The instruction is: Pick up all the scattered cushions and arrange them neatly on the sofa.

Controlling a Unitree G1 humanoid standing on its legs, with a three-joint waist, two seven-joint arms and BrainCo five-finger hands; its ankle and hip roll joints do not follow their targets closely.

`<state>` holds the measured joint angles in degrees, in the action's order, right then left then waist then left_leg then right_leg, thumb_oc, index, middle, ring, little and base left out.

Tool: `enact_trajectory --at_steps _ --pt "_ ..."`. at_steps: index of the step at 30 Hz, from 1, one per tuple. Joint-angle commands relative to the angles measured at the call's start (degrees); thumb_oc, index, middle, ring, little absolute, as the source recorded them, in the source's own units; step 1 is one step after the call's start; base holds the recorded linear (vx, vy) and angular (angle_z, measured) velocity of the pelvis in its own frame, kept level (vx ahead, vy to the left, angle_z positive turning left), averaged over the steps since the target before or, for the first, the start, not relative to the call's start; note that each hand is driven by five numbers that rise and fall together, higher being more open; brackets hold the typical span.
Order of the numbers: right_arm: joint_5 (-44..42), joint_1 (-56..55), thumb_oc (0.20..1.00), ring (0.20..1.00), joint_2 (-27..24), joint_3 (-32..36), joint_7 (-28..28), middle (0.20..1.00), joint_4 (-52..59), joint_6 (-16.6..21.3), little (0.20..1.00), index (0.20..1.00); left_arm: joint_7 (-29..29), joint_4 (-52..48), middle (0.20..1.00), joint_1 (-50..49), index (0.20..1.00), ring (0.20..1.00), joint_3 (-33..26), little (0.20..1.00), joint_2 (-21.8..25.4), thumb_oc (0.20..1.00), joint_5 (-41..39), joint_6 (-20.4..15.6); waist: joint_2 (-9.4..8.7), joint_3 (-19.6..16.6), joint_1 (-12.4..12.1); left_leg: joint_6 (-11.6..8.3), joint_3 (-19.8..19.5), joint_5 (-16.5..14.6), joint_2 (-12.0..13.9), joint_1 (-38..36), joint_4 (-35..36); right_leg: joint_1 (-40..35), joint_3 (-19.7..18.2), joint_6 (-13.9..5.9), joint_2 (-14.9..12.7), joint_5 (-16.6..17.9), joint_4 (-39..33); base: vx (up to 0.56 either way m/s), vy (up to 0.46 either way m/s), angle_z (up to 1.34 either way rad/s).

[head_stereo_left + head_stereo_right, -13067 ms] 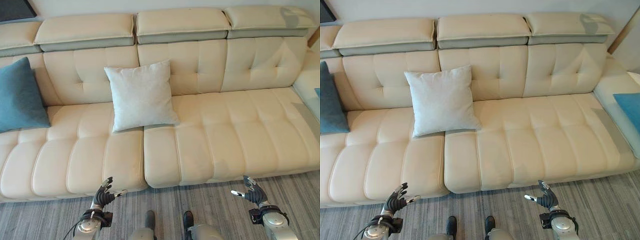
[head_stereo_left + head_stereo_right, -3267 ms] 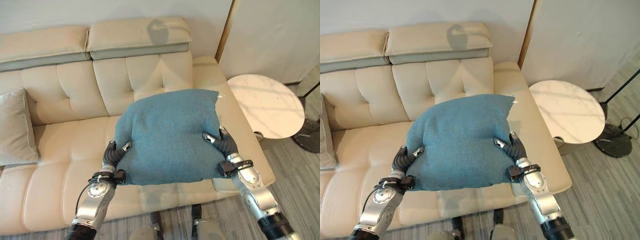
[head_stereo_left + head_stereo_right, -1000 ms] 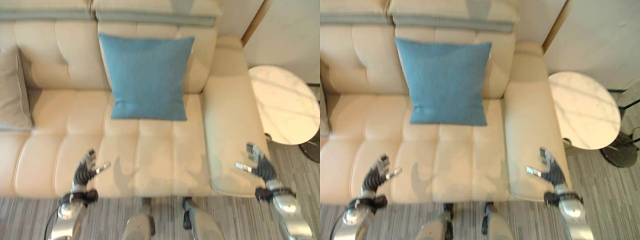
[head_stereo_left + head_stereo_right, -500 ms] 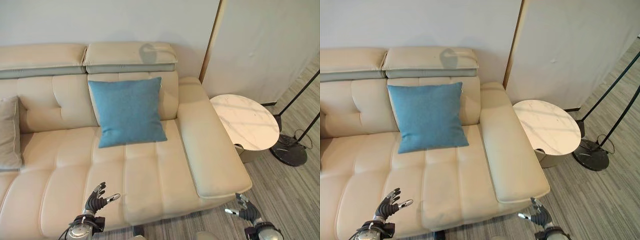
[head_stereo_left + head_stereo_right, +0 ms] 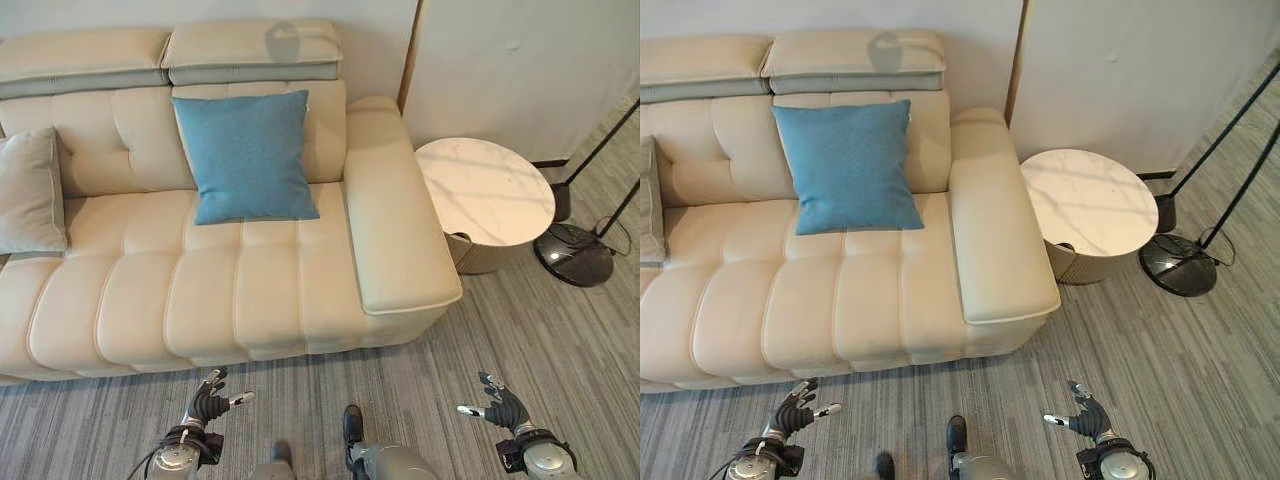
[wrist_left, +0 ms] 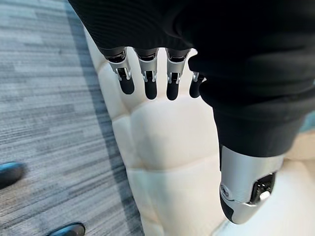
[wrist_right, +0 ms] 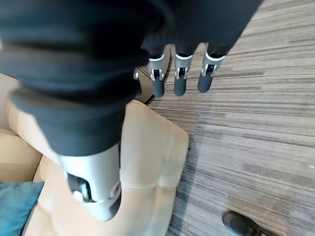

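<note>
- Cushions: none in my hands. My left hand [image 5: 208, 404] hangs low over the grey carpet [image 5: 420, 360] in front of the sofa [image 5: 230, 290], fingers relaxed and spread, holding nothing; its wrist view shows straight fingers [image 6: 146, 81] with the seat edge past them.
- My right hand [image 5: 497, 409] is the same: low over the carpet off the sofa's right end, fingers loosely spread, thumb out, empty. Its wrist view looks along the armrest [image 7: 147, 147].
- Both arms sit down at my sides, well apart from the sofa. I read that as a neutral carry posture between cushions, not a reach.
- Blue cushion [image 5: 247, 155] stands upright on the right-hand seat, leaning on the backrest just beside the armrest, bottom edge on the seat. Leaning on the back is what keeps it standing; looks squared up.
- Beige cushion [image 5: 32, 190] stands the same way further left, cut off by the view edge.
- Seat between the two is bare, so there is room for another.
- No cushion on the visible carpet. Judgement: this end looks done; any others lie outside these views.
- Obstacles to my right: round marble side table [image 5: 485, 188] just beside the armrest, and a floor lamp base [image 5: 573, 254] with slanted black poles beyond it. Both are worth clearing if I turn that way.
</note>
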<state>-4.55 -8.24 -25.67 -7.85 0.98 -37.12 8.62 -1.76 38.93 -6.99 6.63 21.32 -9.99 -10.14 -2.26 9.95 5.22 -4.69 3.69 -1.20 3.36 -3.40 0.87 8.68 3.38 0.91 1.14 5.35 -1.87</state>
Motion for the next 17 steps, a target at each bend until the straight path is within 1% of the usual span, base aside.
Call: enact_trajectory --at_steps 1,8,17 --pt "-0.45 -1.50 1.000 1.000 0.09 0.41 -0.36 1.000 2.84 1.90 1.000 1.000 -0.23 -1.49 1.000 -1.33 1.000 1.000 -1.63 1.000 2.78 1.000 2.23 -2.04 -1.33 -3.40 -0.86 0.40 0.73 -0.03 -1.00 6.26 -1.95 -6.86 0.62 -5.90 -3.57 -7.53 1.61 0.01 0.051 0.23" --pt "0.74 -2.24 1.000 1.000 -0.07 0.51 -0.94 1.000 3.41 1.15 1.000 1.000 -0.10 -2.09 1.000 -2.20 1.000 1.000 -2.90 1.000 3.85 1.000 3.51 -1.67 -1.69 -4.82 -1.40 1.20 1.29 -0.49 -2.03 2.35 1.51 -8.83 0.26 -6.86 -4.22 -7.11 1.25 0.03 0.085 -0.02" --pt "0.81 -2.25 1.000 1.000 0.61 0.48 -1.09 1.000 3.24 0.93 1.000 1.000 0.22 -2.38 1.000 -1.94 1.000 1.000 -2.68 1.000 4.22 1.000 3.98 -1.75 -1.84 -6.04 -1.38 1.87 1.86 -0.64 -2.51 0.55 3.10 -9.89 -0.15 -7.60 -4.75 -6.82 1.08 0.02 0.044 -0.03"
